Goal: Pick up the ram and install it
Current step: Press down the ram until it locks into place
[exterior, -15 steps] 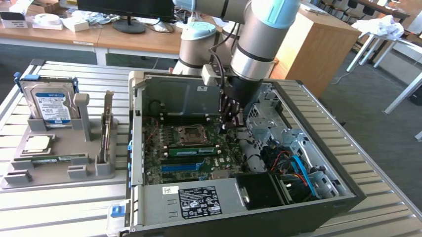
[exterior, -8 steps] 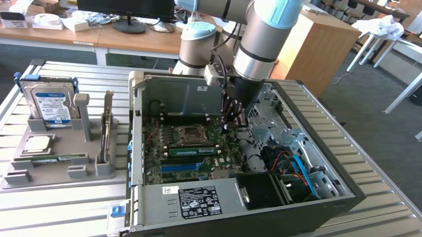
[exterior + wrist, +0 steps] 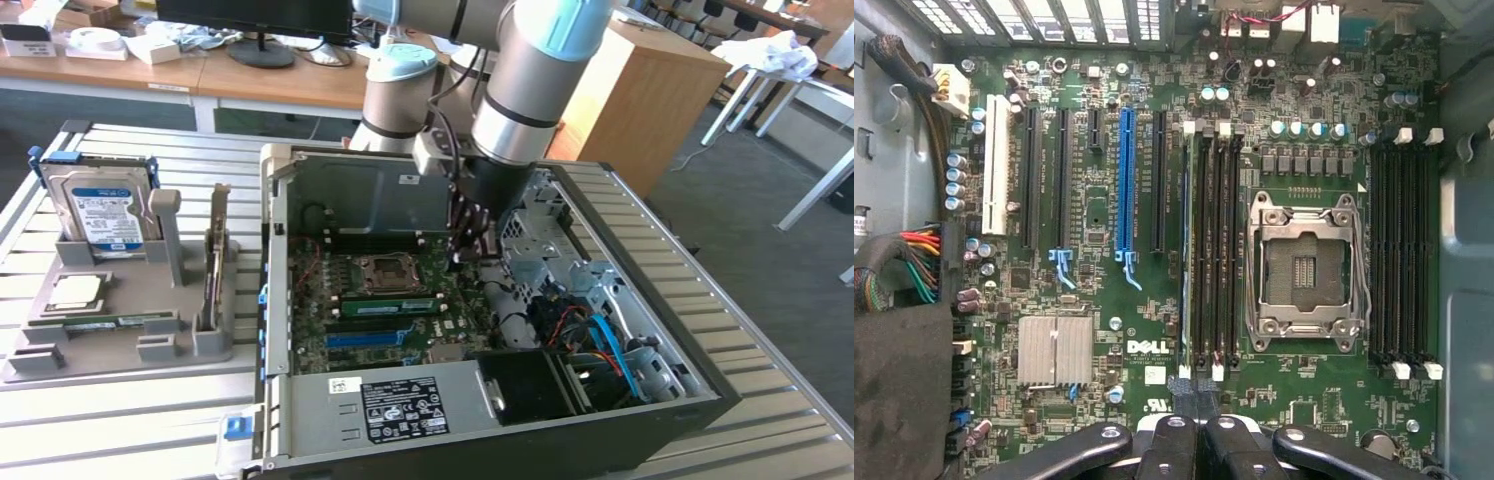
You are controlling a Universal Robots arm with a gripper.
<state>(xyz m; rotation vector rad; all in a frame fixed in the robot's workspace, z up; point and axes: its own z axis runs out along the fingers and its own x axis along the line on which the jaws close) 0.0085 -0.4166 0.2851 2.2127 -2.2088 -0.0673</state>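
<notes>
- gripper [image 3: 1192,402]: fingers pressed together, nothing seen between them; it hangs low inside the case [image 3: 374,195], just over one end of the slots [image 3: 1212,250].
- ram [image 3: 387,303]: a green stick standing on edge in a slot just beside the socket [image 3: 1304,270] — apparently already in the board; whether its clips have latched cannot be told.
- handling, as judged: light and stiff, but thin and brittle, so it should not be bent or twisted. it is best taken by the long top edge or the short ends, flat faces between the pads, clear of the chips and the contact edge.
- seating, as judged: it likely wants a straight, even push over both ends — a push on one end alone could tilt it in the slot or strain the board.
- fixture [image 3: 80,355], well apart at the exterior view's left: holds a drive [image 3: 100,205] and a processor [image 3: 76,292].
</notes>
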